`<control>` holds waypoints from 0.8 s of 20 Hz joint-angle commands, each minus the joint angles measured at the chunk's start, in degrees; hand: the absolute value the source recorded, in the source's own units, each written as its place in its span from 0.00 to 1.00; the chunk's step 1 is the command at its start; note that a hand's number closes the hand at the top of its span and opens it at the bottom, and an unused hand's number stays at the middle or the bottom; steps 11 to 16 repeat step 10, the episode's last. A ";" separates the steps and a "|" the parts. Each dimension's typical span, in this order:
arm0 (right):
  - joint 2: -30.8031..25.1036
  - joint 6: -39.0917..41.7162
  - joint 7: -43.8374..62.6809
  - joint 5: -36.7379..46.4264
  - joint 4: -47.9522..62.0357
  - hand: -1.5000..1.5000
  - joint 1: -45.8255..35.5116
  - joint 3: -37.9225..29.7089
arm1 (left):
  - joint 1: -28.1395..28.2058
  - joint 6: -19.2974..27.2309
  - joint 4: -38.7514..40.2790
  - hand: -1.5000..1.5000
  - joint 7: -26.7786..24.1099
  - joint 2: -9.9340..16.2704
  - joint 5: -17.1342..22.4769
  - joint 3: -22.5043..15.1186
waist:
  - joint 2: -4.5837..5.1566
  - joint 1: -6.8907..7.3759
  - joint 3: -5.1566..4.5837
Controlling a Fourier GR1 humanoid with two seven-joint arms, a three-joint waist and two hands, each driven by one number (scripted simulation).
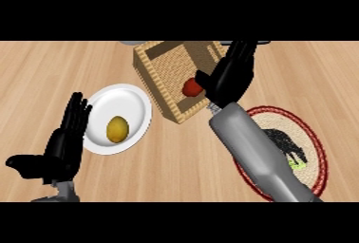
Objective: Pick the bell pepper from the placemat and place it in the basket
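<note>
Wooden counter (56,66): bell pepper (191,87) inside basket (155,71).

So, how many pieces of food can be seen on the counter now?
2: a red bell pepper in the basket beside the right hand, and a yellow fruit on the white plate. None seems hidden.

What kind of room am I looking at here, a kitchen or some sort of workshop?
Most likely a kitchen or dining counter. The wooden counter holds a white plate with a yellowish fruit, a woven basket with a red bell pepper inside, and a round placemat.
</note>
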 commanded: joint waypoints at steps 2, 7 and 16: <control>0.40 0.00 9.09 5.35 -14.86 0.00 7.71 -3.55 | 1.37 0.66 -0.30 0.50 -1.12 -0.35 -0.33 0.28 | -0.15 -1.12 0.03; 0.80 7.84 5.19 5.81 -36.41 0.00 19.93 1.37 | 0.79 -0.34 0.99 0.50 -1.97 0.26 0.92 1.48 | 0.04 -0.85 -0.02; 0.80 10.96 5.91 8.94 -46.51 0.00 26.84 5.09 | -0.47 -0.98 0.43 0.50 -0.39 0.77 0.82 0.91 | 0.48 0.34 0.00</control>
